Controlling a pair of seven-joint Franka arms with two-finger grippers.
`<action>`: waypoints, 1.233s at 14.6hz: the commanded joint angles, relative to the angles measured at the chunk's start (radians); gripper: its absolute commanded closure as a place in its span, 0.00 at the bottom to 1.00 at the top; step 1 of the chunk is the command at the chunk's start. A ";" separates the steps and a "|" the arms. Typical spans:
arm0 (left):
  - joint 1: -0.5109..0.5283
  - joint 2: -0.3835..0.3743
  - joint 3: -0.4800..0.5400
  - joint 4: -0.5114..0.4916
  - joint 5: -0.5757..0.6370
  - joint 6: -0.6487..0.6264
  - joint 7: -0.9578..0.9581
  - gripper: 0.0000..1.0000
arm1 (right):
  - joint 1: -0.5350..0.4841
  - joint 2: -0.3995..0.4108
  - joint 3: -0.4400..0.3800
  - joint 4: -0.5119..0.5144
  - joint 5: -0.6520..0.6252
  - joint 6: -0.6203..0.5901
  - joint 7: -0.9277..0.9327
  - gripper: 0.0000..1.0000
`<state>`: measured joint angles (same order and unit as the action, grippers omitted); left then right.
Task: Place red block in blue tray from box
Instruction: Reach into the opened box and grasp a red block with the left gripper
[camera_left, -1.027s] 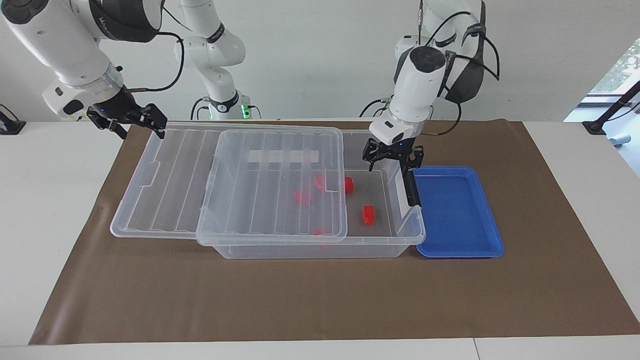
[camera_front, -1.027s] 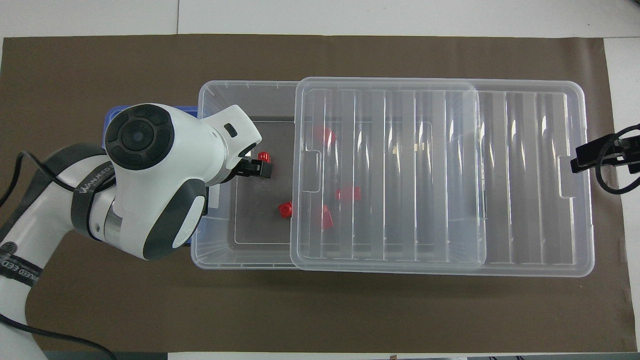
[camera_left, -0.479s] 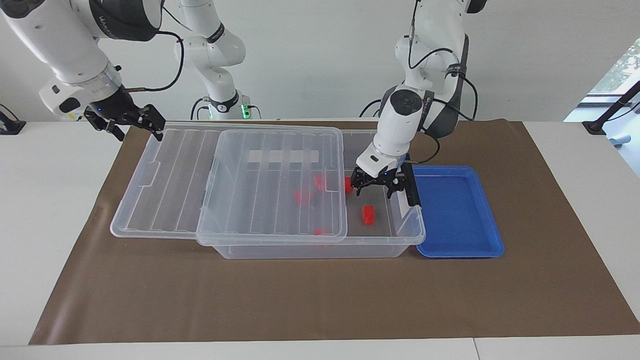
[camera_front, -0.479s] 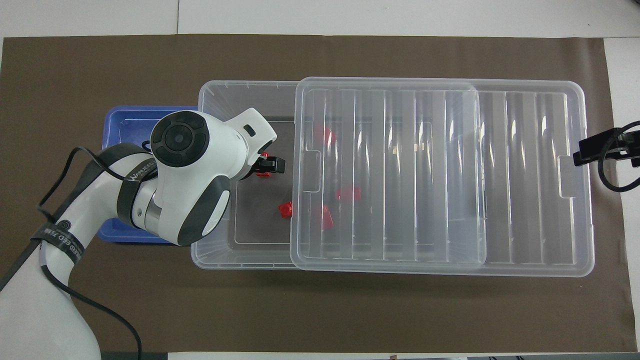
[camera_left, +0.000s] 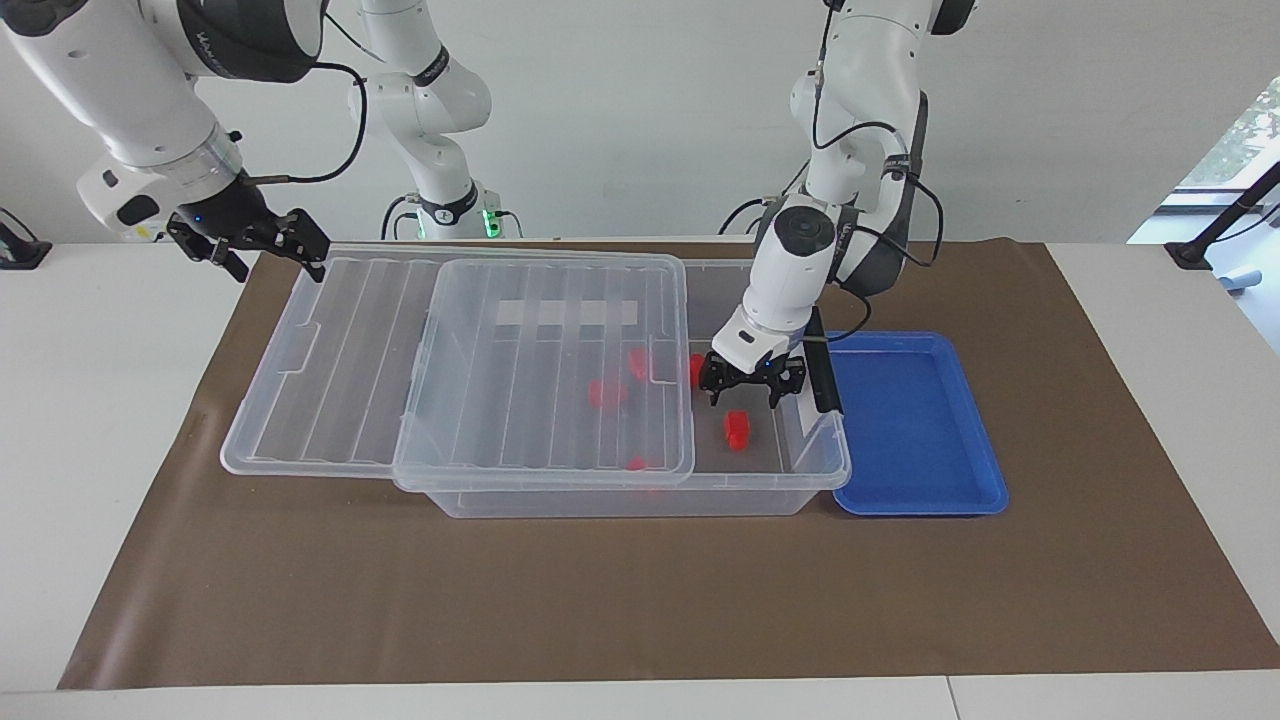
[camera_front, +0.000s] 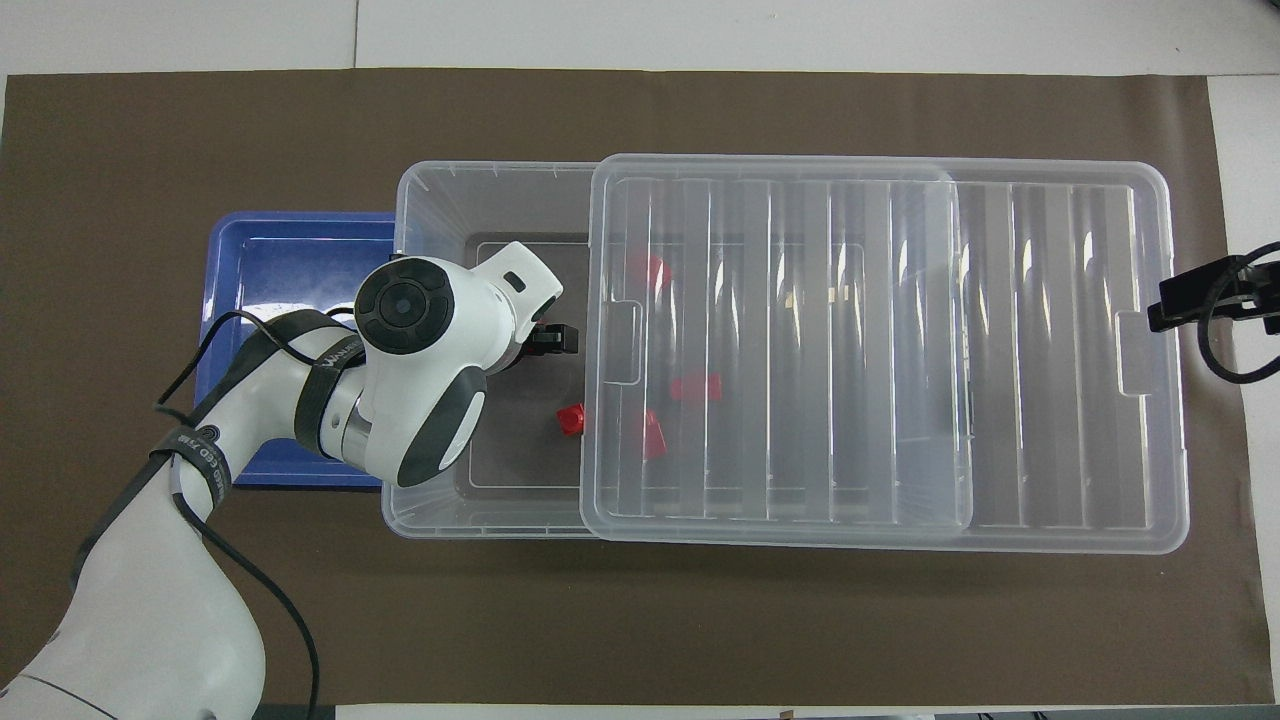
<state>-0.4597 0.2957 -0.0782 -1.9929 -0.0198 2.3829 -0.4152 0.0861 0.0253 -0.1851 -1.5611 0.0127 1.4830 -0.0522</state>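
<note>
The clear box (camera_left: 822, 452) has its ribbed lid (camera_left: 560, 300) slid toward the right arm's end, which leaves the end beside the blue tray (camera_left: 915, 420) uncovered. My left gripper (camera_left: 745, 398) is open and down inside that uncovered end, just above a red block (camera_left: 737, 428) on the box floor. In the overhead view my left hand (camera_front: 545, 340) hides this block. Another red block (camera_left: 697, 370) lies at the lid's edge, nearer the robots. The blue tray (camera_front: 270, 260) holds nothing. My right gripper (camera_left: 265, 245) is open and waits by the lid's end.
Several more red blocks (camera_left: 605, 392) lie under the see-through lid (camera_front: 780, 340). The box's black clip handle (camera_left: 822, 385) stands on the wall between my left gripper and the tray. Brown paper (camera_left: 640, 600) covers the table.
My left gripper has come down from above the box rim into the uncovered end, over the red block. The right arm has hardly moved.
</note>
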 joint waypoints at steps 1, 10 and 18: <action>-0.022 0.013 0.015 -0.007 0.003 0.029 -0.033 0.22 | -0.002 -0.015 -0.001 -0.014 0.000 0.013 0.011 0.00; -0.010 -0.085 0.021 -0.001 0.026 -0.101 -0.060 1.00 | -0.002 -0.015 -0.001 -0.014 0.000 0.011 0.011 0.00; -0.007 -0.305 0.025 0.028 0.027 -0.346 -0.047 1.00 | -0.002 -0.015 -0.004 -0.016 -0.007 0.023 -0.003 0.00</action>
<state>-0.4646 0.0571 -0.0626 -1.9575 -0.0123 2.0920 -0.4538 0.0861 0.0253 -0.1860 -1.5611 0.0118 1.4862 -0.0522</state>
